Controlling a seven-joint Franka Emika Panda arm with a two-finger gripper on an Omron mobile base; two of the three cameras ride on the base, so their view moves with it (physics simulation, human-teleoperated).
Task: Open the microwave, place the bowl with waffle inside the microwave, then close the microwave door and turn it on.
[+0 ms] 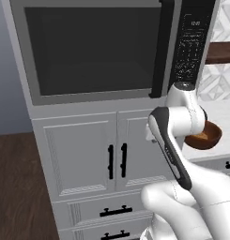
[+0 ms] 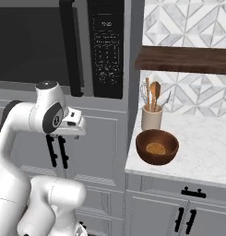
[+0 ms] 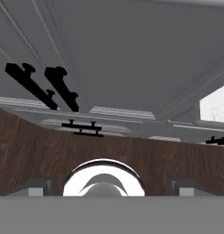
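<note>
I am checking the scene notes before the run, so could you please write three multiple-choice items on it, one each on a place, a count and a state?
1. Where is the bowl?
A. On the counter beside the utensil holder
B. Inside the microwave
C. On the shelf

2. How many black handles are on the two cabinet doors directly below the microwave?
A. One
B. Two
C. Four

3. What state is the microwave door in?
A. Wide open
B. Removed
C. Closed

Answers: 1 A, the bowl sits on the marble counter just in front of the holder. 2 B, a pair of vertical bars meets at the doors' middle. 3 C, the door lies flush with its handle beside the keypad.
</note>
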